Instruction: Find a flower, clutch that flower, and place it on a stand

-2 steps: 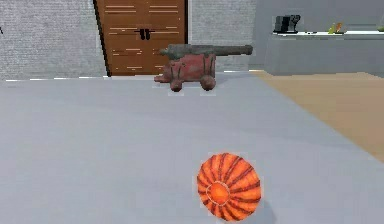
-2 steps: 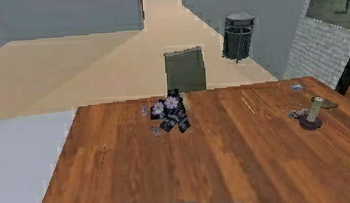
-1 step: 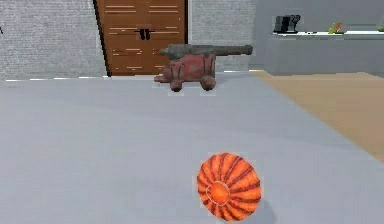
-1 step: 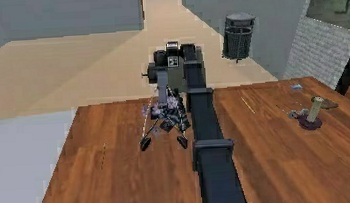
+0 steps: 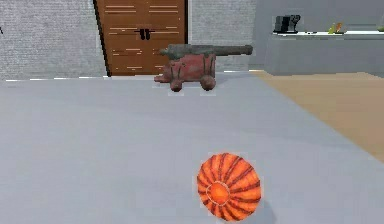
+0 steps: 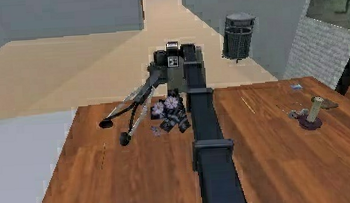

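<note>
- The arm (image 6: 212, 153) is reaching across a wooden table (image 6: 277, 169). The gripper (image 6: 117, 132) is holding nothing.
- A small pink-and-white cluster (image 6: 169, 112), possibly the flower, is lying on the table just beside the fingers (image 6: 134, 117), between them and the arm.
- A candle-like piece (image 6: 312, 112) is standing well beyond the arm from the gripper, and a dark bin (image 6: 238, 36) is standing farther out on the floor.
- The forward view is adding a striped orange ball (image 5: 228, 187), a model cannon (image 5: 195, 66) and a wooden door (image 5: 140, 35).

1. A furnished room in a house: a panelled wooden door (image 5: 140, 35) set in a pale brick wall (image 5: 50, 40), and a wall shelf (image 5: 325, 34) carrying small items.
2. A wooden desk (image 6: 287, 169), with a wire waste bin (image 6: 238, 36) standing on the tan floor (image 6: 71, 65).
</note>
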Available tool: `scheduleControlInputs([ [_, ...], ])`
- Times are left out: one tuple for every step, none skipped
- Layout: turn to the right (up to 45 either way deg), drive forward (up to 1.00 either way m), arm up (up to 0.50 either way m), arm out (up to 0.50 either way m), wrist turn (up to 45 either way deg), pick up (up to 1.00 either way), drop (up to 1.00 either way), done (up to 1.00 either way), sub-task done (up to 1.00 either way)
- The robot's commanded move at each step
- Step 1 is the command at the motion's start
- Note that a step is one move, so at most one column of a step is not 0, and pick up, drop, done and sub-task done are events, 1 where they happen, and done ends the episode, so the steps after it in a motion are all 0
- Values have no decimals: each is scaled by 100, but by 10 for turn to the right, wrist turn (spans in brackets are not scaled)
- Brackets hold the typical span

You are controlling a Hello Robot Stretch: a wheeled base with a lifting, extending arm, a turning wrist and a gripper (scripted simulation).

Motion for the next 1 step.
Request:
scheduleControlInputs([
  [0,0,0,0,450,0,0,0,0],
])
